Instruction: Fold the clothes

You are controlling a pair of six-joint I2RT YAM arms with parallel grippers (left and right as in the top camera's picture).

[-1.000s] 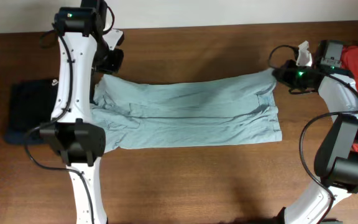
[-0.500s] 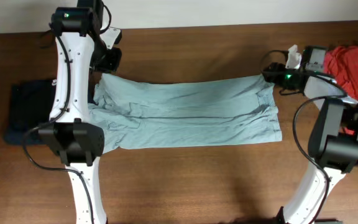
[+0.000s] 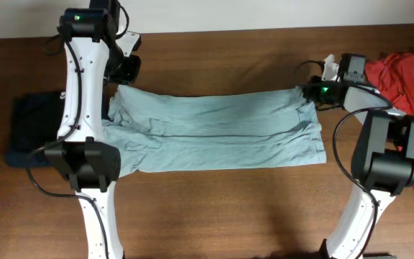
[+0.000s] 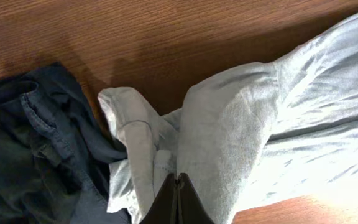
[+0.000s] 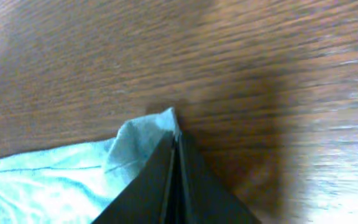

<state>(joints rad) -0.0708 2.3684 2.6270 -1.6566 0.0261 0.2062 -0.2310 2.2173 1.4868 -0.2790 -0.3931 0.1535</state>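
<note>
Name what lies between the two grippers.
The pale grey-blue shirt, pinched by both, stretches from left gripper to right gripper; overhead view shows it.

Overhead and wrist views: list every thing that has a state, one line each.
grey-blue shirt: stretched out flat in a long band, wrinkled.
navy garment: lying in a flat pile by the shirt's left end.
red garment: crumpled in a heap at the right.
left gripper: shut on the shirt's bunched end.
right gripper: shut on the shirt's corner.

Brown wooden table [image 3: 228,208]; pale wall [image 3: 264,13] behind it.
</note>
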